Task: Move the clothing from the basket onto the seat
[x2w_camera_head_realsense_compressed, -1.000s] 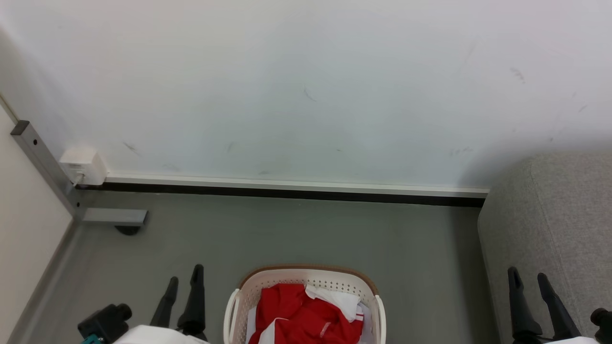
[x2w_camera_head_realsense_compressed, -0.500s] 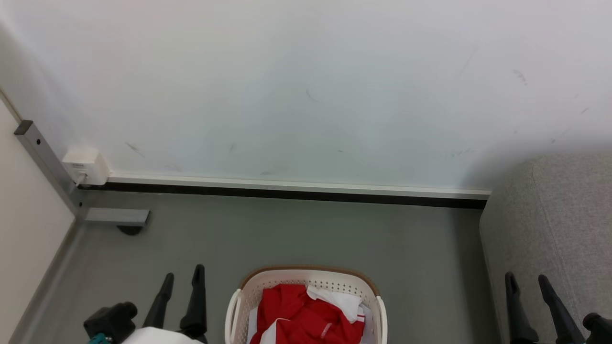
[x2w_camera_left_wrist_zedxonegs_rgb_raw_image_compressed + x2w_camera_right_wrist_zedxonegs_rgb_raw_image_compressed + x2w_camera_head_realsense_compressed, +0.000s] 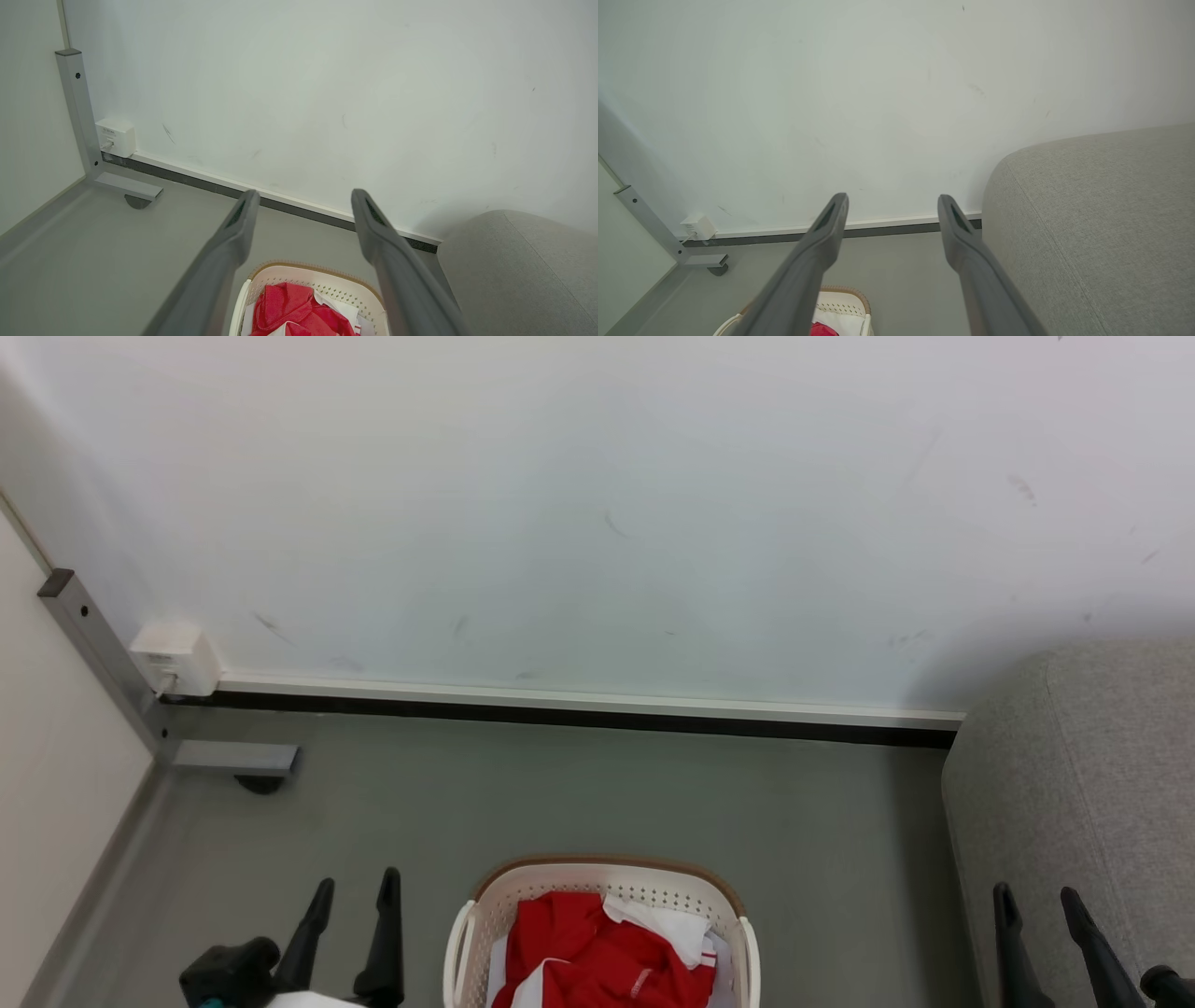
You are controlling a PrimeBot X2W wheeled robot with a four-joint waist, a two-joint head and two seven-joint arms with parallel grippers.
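The cream basket point(image 3: 602, 877) with a brown rim stands on the grey floor at the bottom middle of the head view, holding red clothing point(image 3: 588, 952) with white trim. My left gripper point(image 3: 355, 887) hangs open to the basket's left, empty. My right gripper point(image 3: 1036, 896) is open over the front edge of the grey seat point(image 3: 1083, 784) at the right. The left wrist view looks down past the open left gripper point(image 3: 301, 200) at the basket point(image 3: 322, 275) and clothing point(image 3: 289, 303). Past the open right gripper point(image 3: 892, 203), the right wrist view takes in the seat point(image 3: 1101, 210) and the basket's corner point(image 3: 840, 298).
A white wall point(image 3: 597, 523) with a dark skirting strip point(image 3: 579, 714) runs behind the basket. A grey metal leg with a foot point(image 3: 233, 758) and a white socket box point(image 3: 175, 658) stand at the left, beside a pale panel point(image 3: 47, 784). Grey floor point(image 3: 579, 793) lies between.
The whole head picture has shifted slightly right and down, so the camera moved. Both grippers sit a little lower in it and stay open. The basket and clothing are unchanged.
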